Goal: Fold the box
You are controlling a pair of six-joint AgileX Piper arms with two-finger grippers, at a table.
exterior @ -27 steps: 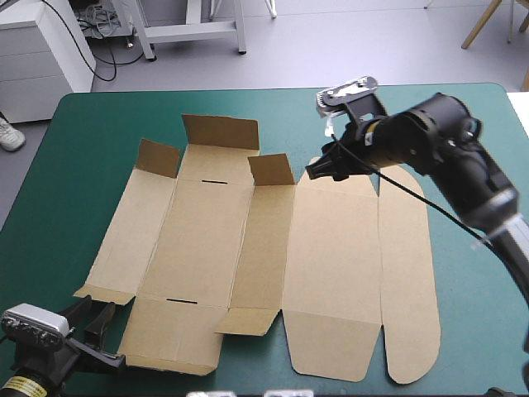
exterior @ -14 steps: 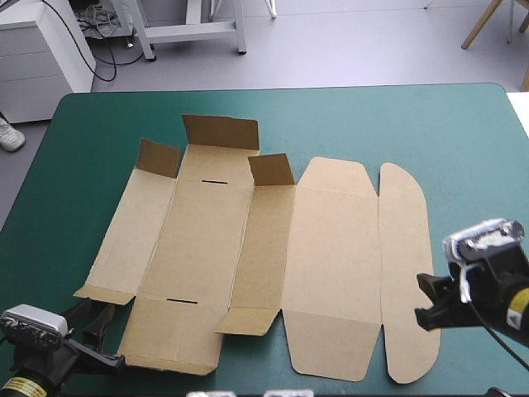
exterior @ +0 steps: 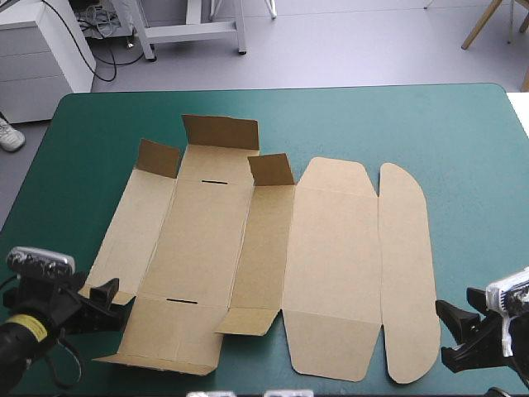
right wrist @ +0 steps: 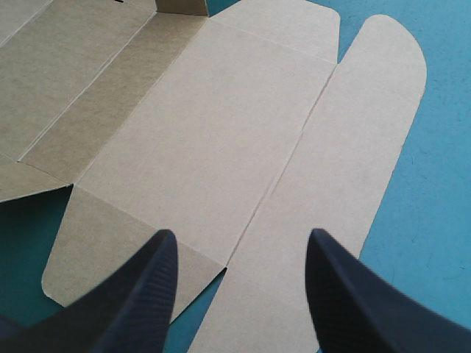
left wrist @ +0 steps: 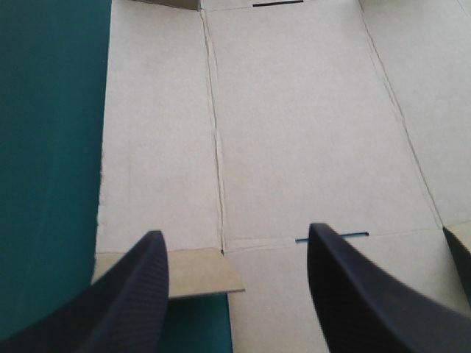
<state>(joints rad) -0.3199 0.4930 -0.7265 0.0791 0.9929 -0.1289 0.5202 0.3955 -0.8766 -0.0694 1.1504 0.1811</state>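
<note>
The left gripper (exterior: pixel 106 296) sits at the lower left of the high view, its black fingers spread wide and holding nothing, its tips at the near left corner of the box (exterior: pixel 331 248). In its own wrist view the left gripper (left wrist: pixel 235 232) stands open over the brown board (left wrist: pixel 309 132). One finger (left wrist: pixel 136 294) is above the small corner flap (left wrist: pixel 199 273) and the other is above the near flap beside a dark slot (left wrist: pixel 331 237); neither touches the board. The right gripper (exterior: pixel 453 335) is at the lower right of the high view, equally wide and empty, over the teal-green cover (exterior: pixel 463 141), just beside the near end of the long rounded flap (exterior: pixel 407 273). In the right wrist view that gripper (right wrist: pixel 243 234) faces the box (right wrist: pixel 199 132), with the rounded flap (right wrist: pixel 353 162) ahead of it. The box lies spread across the middle of the high view, mostly flat on the cover. Three short flaps stand raised along its far edge at the upper left: a wide one (exterior: pixel 220 132) and two smaller ones (exterior: pixel 157 157) (exterior: pixel 271 169).
</note>
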